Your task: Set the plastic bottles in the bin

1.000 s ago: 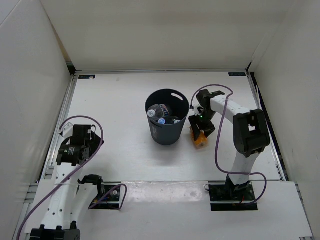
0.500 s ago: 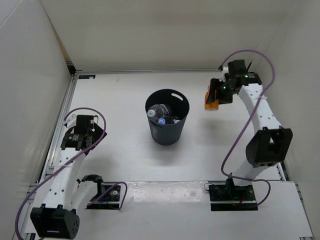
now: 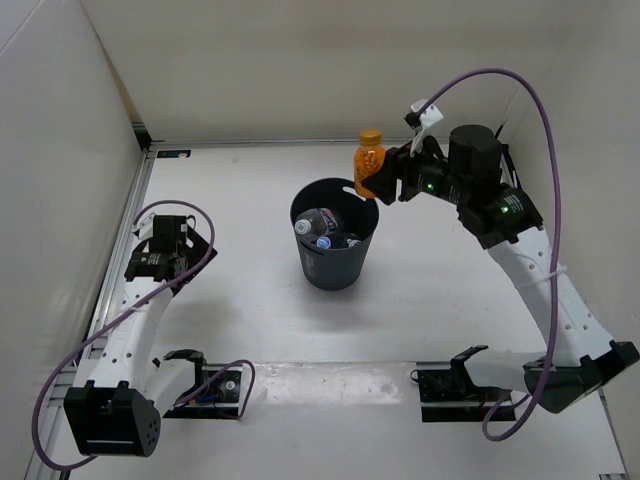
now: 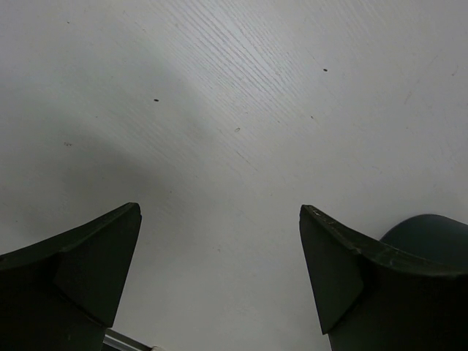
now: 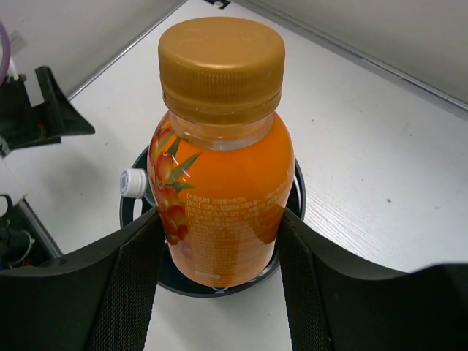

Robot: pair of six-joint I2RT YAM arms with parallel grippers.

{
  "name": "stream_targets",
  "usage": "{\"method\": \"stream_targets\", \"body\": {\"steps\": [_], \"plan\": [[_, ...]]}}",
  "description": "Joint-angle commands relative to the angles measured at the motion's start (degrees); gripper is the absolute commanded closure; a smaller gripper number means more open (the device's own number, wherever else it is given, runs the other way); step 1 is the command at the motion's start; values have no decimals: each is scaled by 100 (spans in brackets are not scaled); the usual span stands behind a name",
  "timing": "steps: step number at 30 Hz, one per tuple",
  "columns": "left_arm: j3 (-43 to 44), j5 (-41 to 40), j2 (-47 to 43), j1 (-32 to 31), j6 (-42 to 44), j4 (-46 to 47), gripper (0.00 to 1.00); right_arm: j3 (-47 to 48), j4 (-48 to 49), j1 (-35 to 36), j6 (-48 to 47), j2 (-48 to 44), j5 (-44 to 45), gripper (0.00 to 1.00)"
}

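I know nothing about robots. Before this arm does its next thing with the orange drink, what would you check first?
1. Grip on the orange bottle: ok, the right tool clamps it on both sides, cap up.
2. Bottle above the opening of the bin: cannot tell. Overhead it sits by the far right rim, while the wrist view shows the opening beneath it.
3. Bin standing upright: ok.
4. Room inside: ok, the bottles already in it lie below the rim.
5. Left tool out of the way: ok, open, empty, far off to the left.
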Motion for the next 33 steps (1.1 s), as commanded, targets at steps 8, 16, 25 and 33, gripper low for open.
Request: {"method": "stream_targets", "body": {"steps": [8, 16, 25, 33], "plan": [[112, 270, -77, 123, 63, 213, 0, 159, -131, 569, -1186, 190, 159, 10], [-107, 262, -410, 281, -33, 98, 0, 423, 80, -62, -536, 243, 63, 10], [-354, 227, -999, 317, -77, -148, 0, 557, -1027, -590, 123, 805, 838, 10], [-328, 437, -1368, 317, 484, -192, 0, -603, -1001, 191, -789, 164, 1679, 10]]}}
